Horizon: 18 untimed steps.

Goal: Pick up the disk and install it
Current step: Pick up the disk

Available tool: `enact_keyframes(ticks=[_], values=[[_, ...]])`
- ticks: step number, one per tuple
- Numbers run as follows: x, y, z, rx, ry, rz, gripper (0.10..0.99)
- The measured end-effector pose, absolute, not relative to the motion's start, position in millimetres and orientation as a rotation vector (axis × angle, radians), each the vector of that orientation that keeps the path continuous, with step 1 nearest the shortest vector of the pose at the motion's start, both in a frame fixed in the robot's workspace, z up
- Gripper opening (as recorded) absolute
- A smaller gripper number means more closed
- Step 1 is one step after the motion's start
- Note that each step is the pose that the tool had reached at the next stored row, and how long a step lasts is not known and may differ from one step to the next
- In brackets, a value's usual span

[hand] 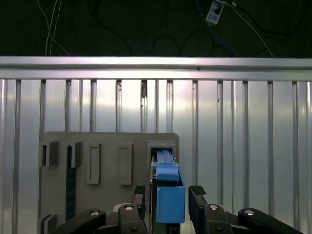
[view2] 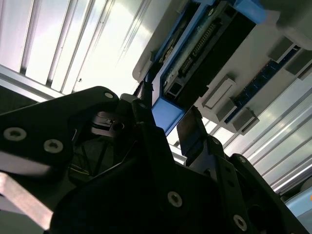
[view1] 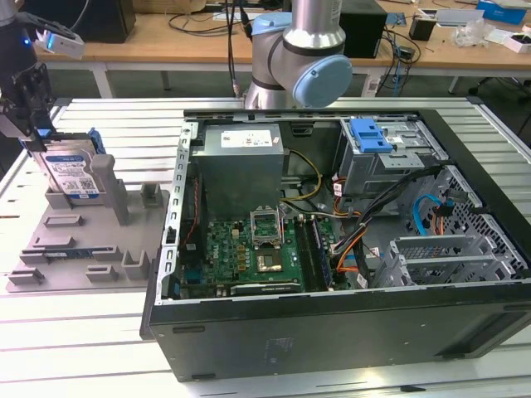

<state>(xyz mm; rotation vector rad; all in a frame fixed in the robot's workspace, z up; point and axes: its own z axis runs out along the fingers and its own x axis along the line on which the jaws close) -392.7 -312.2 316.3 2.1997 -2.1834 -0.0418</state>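
Disk: you'll find the disk (view1: 70, 176) standing on edge in a slot of the grey holder, at the exterior view's left, with its white-and-blue label facing that camera.
Disk frame: its blue carrier runs along the upper edge; in both wrist views you look onto that blue edge (hand: 170, 200) (view2: 168, 114).
Claw: your claw (view1: 33, 133) hangs right over the disk's top, one finger on each side of it.
Claw opening: in the first wrist view the claw (hand: 168, 188) straddles the blue edge with its fingers (hand: 197, 200) spread just wider than the carrier. A thin gap shows on either side, so it has hold of nothing.
Claw, other angle: in the second wrist view the claw (view2: 168, 107) again has the blue edge between its two dark fingers.
Holder: the grey holder (view1: 83, 249) (hand: 107, 146) lies flat on the tabletop, and you can see several other slots and posts on it.
Tabletop: the tabletop (view1: 83, 332) (hand: 243, 146) is ribbed aluminium and carries both the holder and the computer.
Computer case: the open computer case (view1: 332, 332) lies on its side just beside the holder, toward the exterior view's right.
Inside the case: you see a green motherboard (view1: 249, 249), a grey power supply (view1: 241, 166) and bundled cables.
Drive cage: the grey metal drive cage (view1: 390, 162) sits in the case's far corner, well apart from the disk, with a separate blue bracket (view1: 369, 135) on top.
Arm: the arm's base (view1: 307, 58) stands behind the case.
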Motion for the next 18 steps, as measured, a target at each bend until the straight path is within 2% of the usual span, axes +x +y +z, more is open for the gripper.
enact_keyframes(ticks=[18], values=[[-392.5,-312.3,306.7,2.2,-2.183,-0.042,0.482]])
